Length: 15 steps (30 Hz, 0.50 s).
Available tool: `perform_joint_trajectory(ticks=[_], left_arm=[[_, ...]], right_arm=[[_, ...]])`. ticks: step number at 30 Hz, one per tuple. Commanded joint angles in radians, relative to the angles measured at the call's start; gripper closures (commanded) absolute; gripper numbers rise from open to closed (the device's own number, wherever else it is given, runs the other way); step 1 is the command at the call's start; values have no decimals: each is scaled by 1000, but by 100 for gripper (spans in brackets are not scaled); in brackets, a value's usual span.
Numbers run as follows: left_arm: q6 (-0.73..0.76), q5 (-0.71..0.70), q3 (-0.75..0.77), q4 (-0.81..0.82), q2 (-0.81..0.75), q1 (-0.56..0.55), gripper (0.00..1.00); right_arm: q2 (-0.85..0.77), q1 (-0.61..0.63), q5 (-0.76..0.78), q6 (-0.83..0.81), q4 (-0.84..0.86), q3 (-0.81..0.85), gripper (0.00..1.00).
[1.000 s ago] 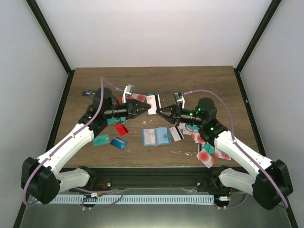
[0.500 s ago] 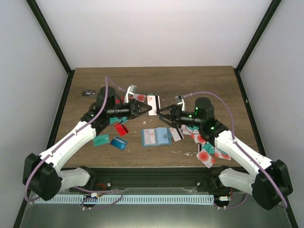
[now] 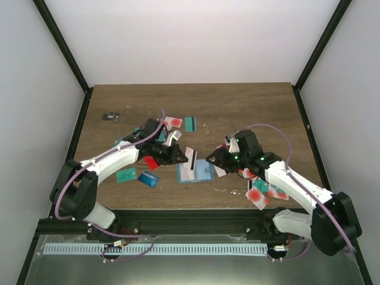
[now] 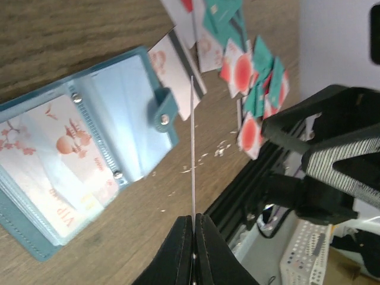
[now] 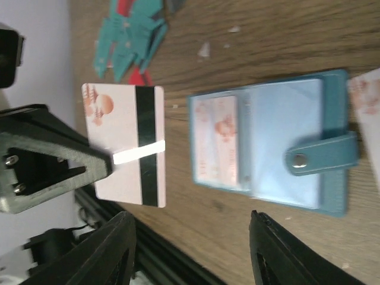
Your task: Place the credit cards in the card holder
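Note:
The teal card holder (image 3: pixel 202 172) lies open on the table, and a white card with red print sits in one pocket (image 5: pixel 217 139). My left gripper (image 3: pixel 181 158) is shut on a white credit card with a black stripe (image 5: pixel 126 148). It holds the card on edge over the holder's left half. In the left wrist view that card (image 4: pixel 192 148) shows edge-on above the fingertips (image 4: pixel 205 228). My right gripper (image 5: pixel 190 221) hangs open and empty over the holder's right side (image 3: pixel 212 157).
Loose credit cards lie in a heap at the right (image 3: pixel 261 185). Teal, blue and red ones lie at the left (image 3: pixel 138 176), and two more lie behind (image 3: pixel 182 122). A small dark object (image 3: pixel 110 116) sits far left. The table's front edge is close below the holder.
The right gripper opened and let go of the striped card while the left shut on it. Both arms then came down, the left carrying the card to the holder.

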Motion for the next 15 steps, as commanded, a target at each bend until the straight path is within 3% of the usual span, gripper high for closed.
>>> perform_joint_trajectory(ticks=[1,15], left_arm=[[115,-16,20,-56,64,-24,96],[87,-74,70,-11,237,-56,96]], right_arm=[[44,-11,107,-85,-67,-16,46],[180,-49,123,-119,23,-83,57]])
